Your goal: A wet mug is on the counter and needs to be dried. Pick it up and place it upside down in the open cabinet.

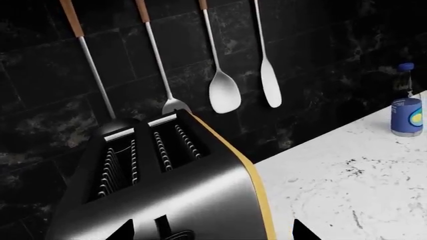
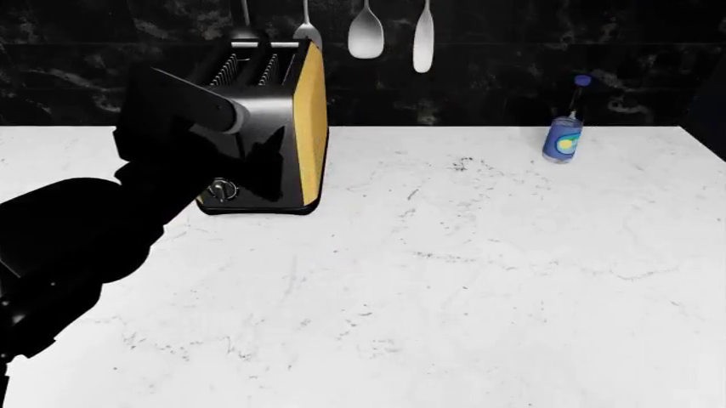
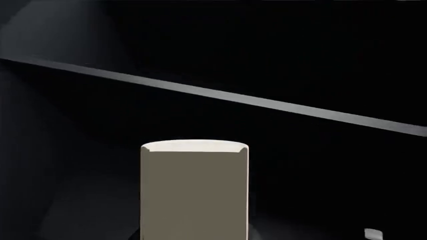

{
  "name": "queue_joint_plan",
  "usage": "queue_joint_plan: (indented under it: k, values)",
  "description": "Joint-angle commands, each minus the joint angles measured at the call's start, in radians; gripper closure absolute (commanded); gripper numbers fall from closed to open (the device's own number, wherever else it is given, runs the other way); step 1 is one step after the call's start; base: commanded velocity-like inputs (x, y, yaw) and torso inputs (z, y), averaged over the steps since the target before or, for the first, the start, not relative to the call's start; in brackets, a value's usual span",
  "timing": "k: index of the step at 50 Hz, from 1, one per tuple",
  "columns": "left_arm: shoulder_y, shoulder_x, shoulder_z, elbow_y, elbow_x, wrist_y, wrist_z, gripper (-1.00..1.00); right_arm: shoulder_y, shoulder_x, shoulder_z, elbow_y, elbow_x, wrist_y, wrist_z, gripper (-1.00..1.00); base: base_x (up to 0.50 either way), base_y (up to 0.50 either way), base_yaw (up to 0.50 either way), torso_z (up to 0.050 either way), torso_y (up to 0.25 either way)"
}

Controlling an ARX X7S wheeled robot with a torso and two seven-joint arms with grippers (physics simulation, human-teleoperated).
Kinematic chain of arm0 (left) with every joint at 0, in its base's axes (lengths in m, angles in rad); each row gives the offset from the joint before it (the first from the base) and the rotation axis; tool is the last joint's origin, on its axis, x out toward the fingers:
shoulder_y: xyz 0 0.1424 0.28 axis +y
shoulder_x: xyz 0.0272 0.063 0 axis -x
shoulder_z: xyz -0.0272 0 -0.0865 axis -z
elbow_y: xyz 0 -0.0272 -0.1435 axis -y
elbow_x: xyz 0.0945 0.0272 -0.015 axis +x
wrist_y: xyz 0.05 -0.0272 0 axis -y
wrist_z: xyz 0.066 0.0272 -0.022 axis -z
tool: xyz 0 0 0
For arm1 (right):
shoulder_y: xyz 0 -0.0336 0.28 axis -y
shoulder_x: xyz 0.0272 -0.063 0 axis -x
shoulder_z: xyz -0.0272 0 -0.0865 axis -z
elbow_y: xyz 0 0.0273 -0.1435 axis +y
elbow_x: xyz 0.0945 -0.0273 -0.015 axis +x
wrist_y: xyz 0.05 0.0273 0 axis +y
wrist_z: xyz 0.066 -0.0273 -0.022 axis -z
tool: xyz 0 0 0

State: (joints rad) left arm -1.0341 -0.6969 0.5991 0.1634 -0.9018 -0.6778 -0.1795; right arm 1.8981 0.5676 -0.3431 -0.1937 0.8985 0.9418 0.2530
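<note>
Left wrist view: a white marble worktop meets a black tiled wall. A black toaster with a yellow side sits right under the left claw, whose two dark tips just show at the frame edge, spread apart with nothing between them. Beyond the toaster four utensils hang on the wall; their tops are cut off. A blue-labelled bottle stands well off from the claw, near the wall.

Head view: the worktop fills most of the frame, the dark wall behind it. The left arm is a black mass that covers part of the toaster; its claw cannot be made out against the toaster's dark face. The bottle stands far across the worktop. The right arm is out of frame.

Right wrist view: the mug stands close before the camera in a very dark space, with a pale ledge running aslant behind it. Its lower part is cut off and no handle shows. The right claw's fingers are not visible, so I cannot tell whether they grip the mug.
</note>
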Motion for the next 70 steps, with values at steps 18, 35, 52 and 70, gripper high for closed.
queue_joint_plan:
  k: [18,35,52,70]
  values:
    - [0.008,0.001,0.003,-0.019,0.006,0.015,0.010,-1.00,-0.015,-0.070,-0.071,0.452,-0.136,0.158,0.037,1.00,0.00,0.00,0.00,0.000,0.001]
    - [0.013,0.002,0.002,-0.026,0.005,0.021,0.010,-1.00,-0.094,-0.062,-0.062,0.488,-0.151,0.057,0.002,1.00,0.00,0.00,0.00,0.000,0.000]
    - [0.004,-0.008,-0.010,-0.006,-0.018,0.006,0.001,-1.00,-0.119,-0.077,-0.077,0.531,-0.170,0.032,0.003,-1.00,0.01,0.00,0.00,0.000,0.000]
    - [0.006,-0.005,-0.008,-0.003,-0.017,0.013,0.004,-1.00,-0.106,-0.074,-0.069,0.505,-0.155,0.046,0.005,-1.00,0.01,0.00,0.00,0.000,0.000]
